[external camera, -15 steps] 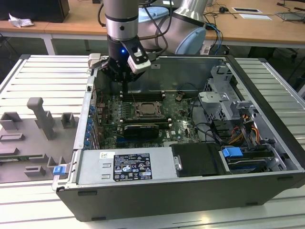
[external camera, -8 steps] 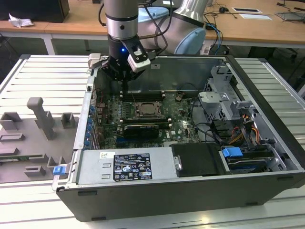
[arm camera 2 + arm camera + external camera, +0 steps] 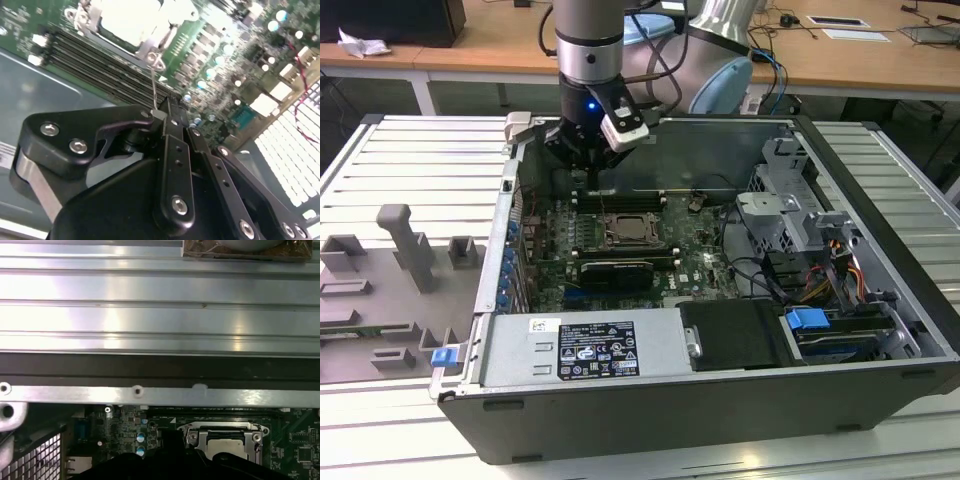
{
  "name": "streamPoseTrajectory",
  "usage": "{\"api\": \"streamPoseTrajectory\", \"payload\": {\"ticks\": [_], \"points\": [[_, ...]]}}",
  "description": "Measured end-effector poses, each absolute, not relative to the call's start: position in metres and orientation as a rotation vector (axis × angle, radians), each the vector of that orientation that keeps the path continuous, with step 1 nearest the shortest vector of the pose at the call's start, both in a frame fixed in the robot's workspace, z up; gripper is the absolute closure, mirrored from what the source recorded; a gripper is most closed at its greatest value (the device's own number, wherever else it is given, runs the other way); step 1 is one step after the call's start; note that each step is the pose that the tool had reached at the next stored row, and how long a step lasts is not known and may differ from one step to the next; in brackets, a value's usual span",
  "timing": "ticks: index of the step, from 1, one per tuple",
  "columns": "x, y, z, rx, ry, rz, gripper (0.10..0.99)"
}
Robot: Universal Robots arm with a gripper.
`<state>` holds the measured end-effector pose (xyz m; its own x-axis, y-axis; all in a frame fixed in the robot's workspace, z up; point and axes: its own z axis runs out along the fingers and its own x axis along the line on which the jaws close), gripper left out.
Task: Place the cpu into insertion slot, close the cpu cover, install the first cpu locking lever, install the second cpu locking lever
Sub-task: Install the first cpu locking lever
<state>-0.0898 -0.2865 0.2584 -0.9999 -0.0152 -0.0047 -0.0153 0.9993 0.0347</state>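
The cpu (image 3: 630, 230) lies in its socket on the motherboard, its pale top bright in both wrist views (image 3: 130, 20) (image 3: 227, 445). The cpu cover (image 3: 200, 437) lies flat around it as a metal frame. My gripper (image 3: 592, 178) hangs over the back edge of the board, just behind the socket. In the second wrist view the gripper (image 3: 162, 112) is shut on a thin wire locking lever (image 3: 153, 82). The lever rises from the socket's corner hinge (image 3: 152, 57) up into the fingertips. I cannot tell which of the two levers it is.
The board sits deep in an open computer case (image 3: 880, 300). Memory slots (image 3: 100, 65) run beside the socket, a long black card (image 3: 615, 272) lies in front of it, and a drive cage (image 3: 790, 200) stands at the exterior view's right. A grey fixture tray (image 3: 390, 270) rests on the ribbed table (image 3: 160, 290).
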Motion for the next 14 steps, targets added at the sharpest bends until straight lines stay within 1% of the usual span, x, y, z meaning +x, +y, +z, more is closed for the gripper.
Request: {"api": "streamPoseTrajectory", "payload": {"ticks": [9, 14], "points": [[-0.052, -0.286, 0.255, -0.024, 3.137, 0.055, 0.980], [-0.045, -0.286, 0.253, -0.043, 3.136, 0.094, 0.980]]}}
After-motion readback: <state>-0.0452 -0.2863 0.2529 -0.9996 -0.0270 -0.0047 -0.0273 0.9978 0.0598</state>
